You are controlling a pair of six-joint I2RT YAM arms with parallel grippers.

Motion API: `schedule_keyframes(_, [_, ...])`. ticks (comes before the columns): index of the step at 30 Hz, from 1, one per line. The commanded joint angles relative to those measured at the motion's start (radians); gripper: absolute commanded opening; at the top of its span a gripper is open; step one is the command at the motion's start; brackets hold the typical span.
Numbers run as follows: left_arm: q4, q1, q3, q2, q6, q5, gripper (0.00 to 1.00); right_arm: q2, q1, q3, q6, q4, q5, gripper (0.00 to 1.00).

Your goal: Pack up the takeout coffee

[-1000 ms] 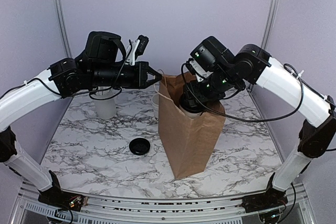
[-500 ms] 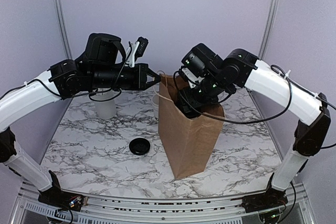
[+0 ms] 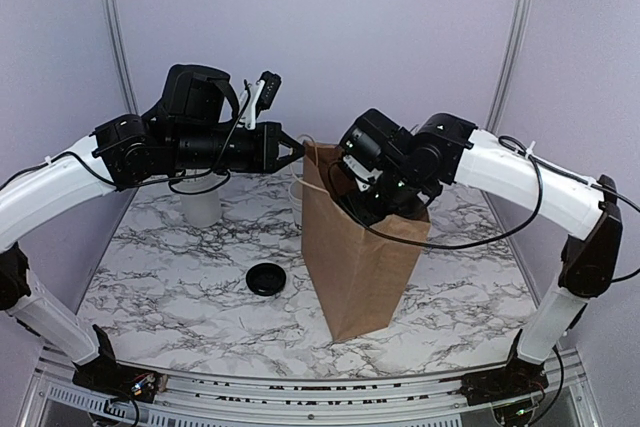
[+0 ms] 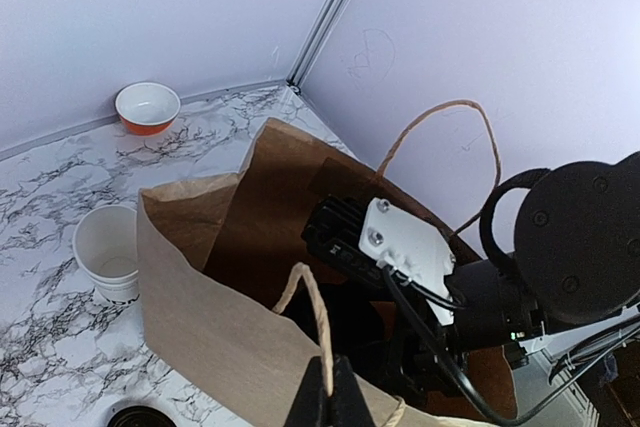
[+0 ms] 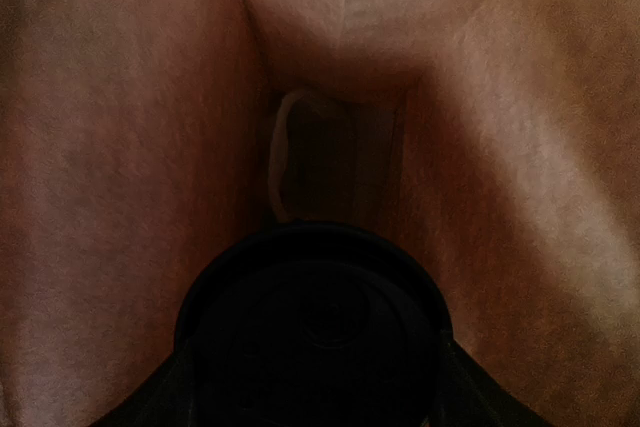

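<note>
Clenched left gripper (image 4: pixel 326 399) on twine handle (image 4: pixel 312 315) at bag (image 3: pixel 360 267) rim. Grasped coffee (image 5: pixel 312 297) in right gripper (image 5: pixel 312 397) — down inside bag, lid up, brown walls all round. Stood bag upright on table (image 3: pixel 180 277).

The bag (image 3: pixel 365 267) around the right gripper (image 5: pixel 310 402) is matt, creased brown paper; its twisted cord handle (image 4: pixel 312 307) sits in the left gripper (image 4: pixel 327 392). The takeout coffee (image 5: pixel 312 337) is topped in smooth, dull black plastic.

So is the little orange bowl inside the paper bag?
No, the orange bowl sits on the table by the back wall, well apart from the paper bag.
</note>
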Motion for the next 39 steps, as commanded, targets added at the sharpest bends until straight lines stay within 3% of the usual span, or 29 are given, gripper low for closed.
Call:
schedule_keyframes(1, [0.009, -0.003, -0.011, -0.032, 0.018, -0.019, 0.0, -0.03, -0.006, -0.03, 0.02, 0.023, -0.016, 0.53])
schedule_keyframes(16, [0.01, 0.0, -0.022, -0.037, 0.02, -0.049, 0.0, -0.078, -0.006, -0.122, 0.04, 0.014, -0.09, 0.53])
schedule_keyframes(39, [0.011, 0.003, -0.03, -0.037, 0.029, -0.044, 0.0, -0.022, -0.033, -0.19, -0.002, 0.035, -0.163, 0.53])
